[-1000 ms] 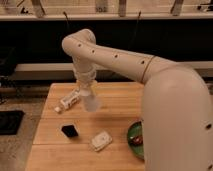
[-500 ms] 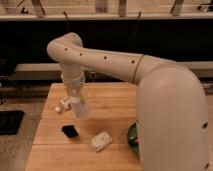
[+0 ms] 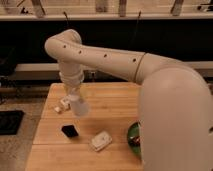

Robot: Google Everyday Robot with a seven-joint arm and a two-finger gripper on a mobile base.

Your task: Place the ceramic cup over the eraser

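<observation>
In the camera view we find the gripper (image 3: pixel 75 96) above the wooden table (image 3: pixel 112 107), its jaws clamped on the ceramic cup (image 3: pixel 80 106), which hangs tilted above the surface. The eraser (image 3: pixel 69 131) lies on the table just below, apart from the cup. We cannot see inside the cup. A green bowl (image 3: pixel 133 140) sits at the right edge, contents unclear.

Wooden table (image 3: pixel 115 105), dark window wall behind, grey speckled floor (image 3: pixel 12 145)
</observation>
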